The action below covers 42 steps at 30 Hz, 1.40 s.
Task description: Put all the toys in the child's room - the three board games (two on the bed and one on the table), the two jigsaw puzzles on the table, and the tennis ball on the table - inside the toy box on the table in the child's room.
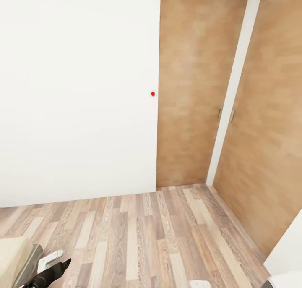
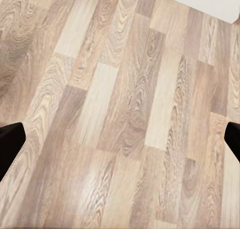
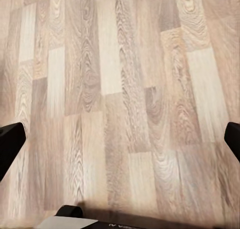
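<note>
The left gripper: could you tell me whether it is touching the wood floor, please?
Apart. In the left wrist view, the left gripper has fingertips spread at the frame edges, with wood floor well beyond.

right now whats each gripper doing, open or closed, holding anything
left gripper: open, fingertips wide apart, nothing between them, only wood floor beneath.
right gripper: open, empty, over the same floor.
</note>
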Tool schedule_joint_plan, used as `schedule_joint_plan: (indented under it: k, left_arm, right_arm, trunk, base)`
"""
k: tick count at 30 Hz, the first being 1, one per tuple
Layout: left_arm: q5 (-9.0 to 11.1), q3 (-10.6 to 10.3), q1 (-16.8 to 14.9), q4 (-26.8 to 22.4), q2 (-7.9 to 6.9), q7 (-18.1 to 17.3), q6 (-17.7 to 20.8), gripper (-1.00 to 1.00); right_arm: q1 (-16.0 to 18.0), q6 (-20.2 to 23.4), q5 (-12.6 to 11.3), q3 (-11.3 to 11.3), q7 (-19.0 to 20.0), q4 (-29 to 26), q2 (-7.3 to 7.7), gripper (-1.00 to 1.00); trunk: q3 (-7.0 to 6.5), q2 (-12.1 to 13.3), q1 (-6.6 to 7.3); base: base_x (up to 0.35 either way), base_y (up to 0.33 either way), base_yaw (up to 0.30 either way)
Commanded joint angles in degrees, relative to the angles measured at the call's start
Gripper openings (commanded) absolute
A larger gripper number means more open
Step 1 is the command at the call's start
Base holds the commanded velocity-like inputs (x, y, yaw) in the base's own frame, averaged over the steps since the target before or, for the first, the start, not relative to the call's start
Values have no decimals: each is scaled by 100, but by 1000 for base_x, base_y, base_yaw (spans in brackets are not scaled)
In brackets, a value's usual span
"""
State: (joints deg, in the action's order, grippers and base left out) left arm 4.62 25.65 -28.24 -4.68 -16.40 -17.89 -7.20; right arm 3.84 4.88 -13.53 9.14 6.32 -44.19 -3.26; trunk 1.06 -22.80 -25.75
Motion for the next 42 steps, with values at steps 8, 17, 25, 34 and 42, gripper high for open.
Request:
schedule_joint_plan:
  k: [8,17,25,34,42]
  left_arm:
    - [48,-17,-3,11,4,-22,-18,100]
    - [48,-17,-4,10,5,-22,-18,100]
    - [48,-17,-2,11,5,-22,-18,100]
    - [37,-20,-5,6,-5,-72,-5,100]
    - [58,-6,-59,-127,-169,-613,413,100]
  right_arm:
    - [2,30,-53,0,9,-10,1,100]
    - [3,30,-53,0,9,-10,1,100]
    - [1,30,-53,0,9,-10,1,100]
    - [-1,29,-58,1,42,-42,4,100]
    - [-7,178,-99,-7,80,-735,63,100]
  trunk:
    - [11,-11,-3]
    - [11,-11,-3]
    - [11,-11,-3]
    - [11,-11,-3]
    - [11,-11,-3]
  base:
    - [0,25,291]
    - [0,3,291]
    - [0,0,291]
    - [0,0,254]
    - [0,0,61]
